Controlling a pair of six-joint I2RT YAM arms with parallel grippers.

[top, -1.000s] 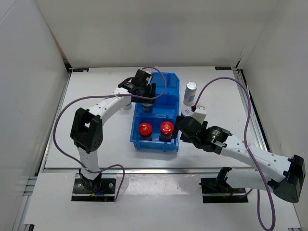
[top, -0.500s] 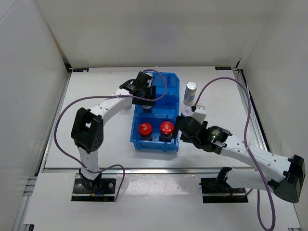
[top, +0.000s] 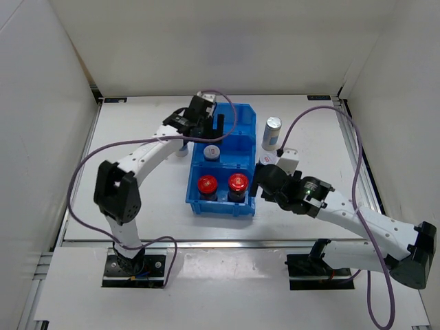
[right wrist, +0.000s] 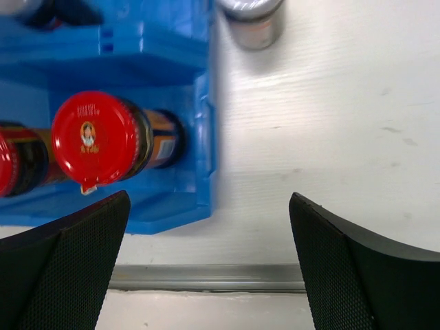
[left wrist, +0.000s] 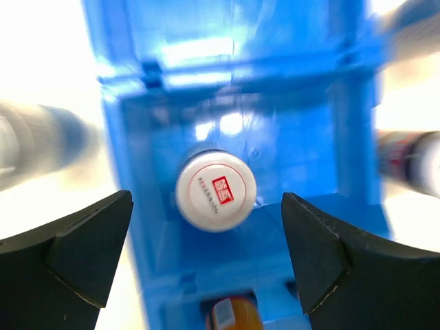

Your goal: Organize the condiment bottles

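A blue bin (top: 242, 118) holds two red-capped jars (top: 207, 184) (top: 238, 182) in its front compartment and a short white-lidded jar (top: 212, 152) in the middle one. My left gripper (top: 210, 127) hangs open just above and behind that jar; in the left wrist view the jar (left wrist: 216, 191) stands free between the wide-apart fingers of the gripper (left wrist: 206, 227). A tall silver-capped bottle (top: 272, 133) stands on the table right of the bin. My right gripper (right wrist: 210, 199) is open and empty over the bin's front right corner, beside a red-capped jar (right wrist: 96, 137).
A short white-lidded jar (right wrist: 251, 17) stands on the table just right of the bin wall (right wrist: 206, 103). Blurred bottles show on both sides of the bin (left wrist: 41, 148) (left wrist: 412, 161). A metal rail (right wrist: 206, 276) runs along the table's near edge.
My left gripper has opened, let go of the white-lidded jar in the middle compartment, and drawn up and back. The right arm has barely shifted.
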